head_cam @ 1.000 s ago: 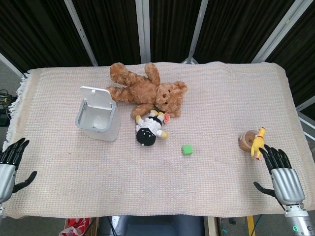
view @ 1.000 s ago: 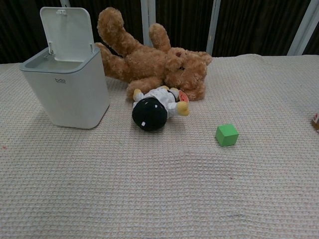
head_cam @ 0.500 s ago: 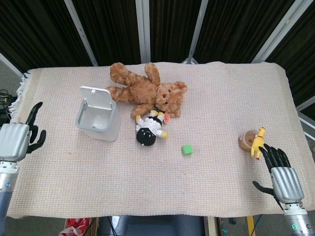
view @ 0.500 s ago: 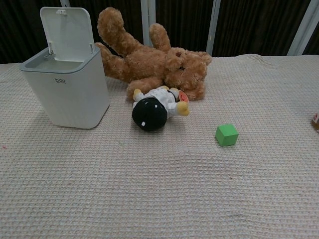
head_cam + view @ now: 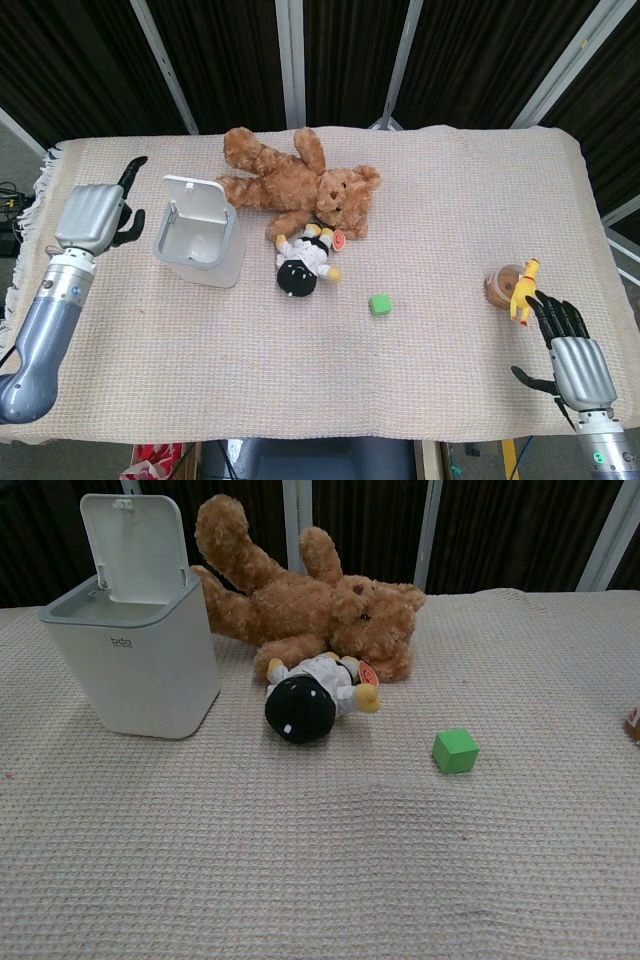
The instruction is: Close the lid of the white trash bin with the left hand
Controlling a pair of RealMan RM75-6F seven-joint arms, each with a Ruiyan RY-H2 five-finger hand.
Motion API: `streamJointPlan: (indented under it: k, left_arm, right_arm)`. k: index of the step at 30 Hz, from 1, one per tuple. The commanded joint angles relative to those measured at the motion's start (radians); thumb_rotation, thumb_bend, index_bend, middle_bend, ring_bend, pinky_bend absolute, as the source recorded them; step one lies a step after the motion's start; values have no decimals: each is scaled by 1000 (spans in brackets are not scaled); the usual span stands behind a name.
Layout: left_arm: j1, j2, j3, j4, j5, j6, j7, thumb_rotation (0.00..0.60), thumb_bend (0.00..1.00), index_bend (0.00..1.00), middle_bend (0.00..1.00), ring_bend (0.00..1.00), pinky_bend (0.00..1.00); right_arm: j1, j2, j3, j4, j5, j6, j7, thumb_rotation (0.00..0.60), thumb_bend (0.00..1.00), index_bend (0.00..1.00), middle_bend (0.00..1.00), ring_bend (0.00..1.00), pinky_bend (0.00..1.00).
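The white trash bin (image 5: 200,250) (image 5: 135,665) stands at the table's left side with its lid (image 5: 198,200) (image 5: 135,545) tipped up and back, the inside showing. In the head view my left hand (image 5: 93,213) hovers just left of the bin, a short gap away, fingers apart and holding nothing. My right hand (image 5: 572,352) lies at the near right corner, fingers spread, empty. Neither hand shows in the chest view.
A brown teddy bear (image 5: 300,185) (image 5: 310,605) lies right behind the bin. A black-and-white doll (image 5: 303,262) (image 5: 310,700) and a green cube (image 5: 380,304) (image 5: 455,750) sit mid-table. A yellow rubber chicken (image 5: 524,289) and a brown toy lie near the right hand.
My left hand has risen from the near left edge and travelled forward and right, now beside the bin. The bin, lid and right hand have not moved.
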Motion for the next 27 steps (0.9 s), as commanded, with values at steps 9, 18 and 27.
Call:
streamJointPlan:
  k: [9, 18, 27]
  left_arm:
    - [-258, -79, 18, 40, -315, 7, 195, 600, 555, 184, 997, 936, 953]
    - [-331, -109, 54, 41, -393, 49, 232, 600, 560, 244, 1000, 945, 958]
    - [-346, -74, 73, -13, -435, 57, 222, 600, 579, 298, 1000, 961, 972]
  right_arm:
    - [4, 5, 1, -4, 9, -12, 13, 600, 192, 0, 0, 0, 0]
    - [2, 10, -1, -6, 8, -9, 22, 600, 191, 0, 0, 0, 0]
    - [-2, 12, -3, -6, 7, -4, 23, 600, 192, 0, 0, 0, 0]
